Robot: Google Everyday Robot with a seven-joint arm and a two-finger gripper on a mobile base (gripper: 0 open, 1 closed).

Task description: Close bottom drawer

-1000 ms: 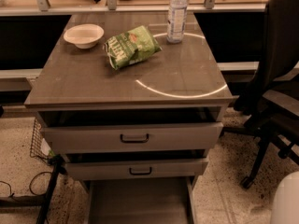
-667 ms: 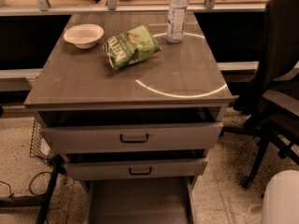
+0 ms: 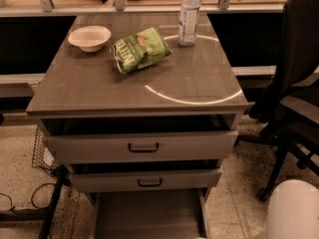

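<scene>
Below the front edge of the table point(image 3: 89, 91), the bottom drawer point(image 3: 147, 214) is left pulled out — awaiting a push; the gripper is partly in view — its state cannot be told.

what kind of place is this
Probably an office or lab: a grey drawer cabinet with its bottom drawer pulled out, an office chair, a chip bag and water bottle. The gripper is partly in view.

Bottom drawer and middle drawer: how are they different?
The bottom drawer is pulled far out, showing its grey floor; the middle drawer is open a crack. The middle drawer's black handle shows; the bottom drawer's front is cut off. Both are grey. The gripper is partly in view.
</scene>
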